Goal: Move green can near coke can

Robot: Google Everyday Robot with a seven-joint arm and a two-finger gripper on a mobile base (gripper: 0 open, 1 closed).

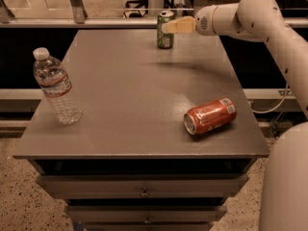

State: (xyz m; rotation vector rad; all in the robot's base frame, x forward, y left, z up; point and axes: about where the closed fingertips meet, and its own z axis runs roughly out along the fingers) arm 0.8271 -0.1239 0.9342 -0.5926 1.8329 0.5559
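Observation:
The green can (pixel 165 31) stands upright at the far edge of the grey table (pixel 125 100). The coke can (pixel 210 115) lies on its side near the table's front right, its silver end toward me and a white patch at its far end. My gripper (pixel 168 26) reaches in from the right on the white arm, its tan fingertips right at the green can's upper right side, overlapping it in this view.
A clear plastic water bottle (pixel 55 87) with a white cap stands at the table's left. Drawers (pixel 144 192) run below the tabletop. A rail and chair legs lie beyond the far edge. The arm's white body (pixel 286 177) fills the lower right.

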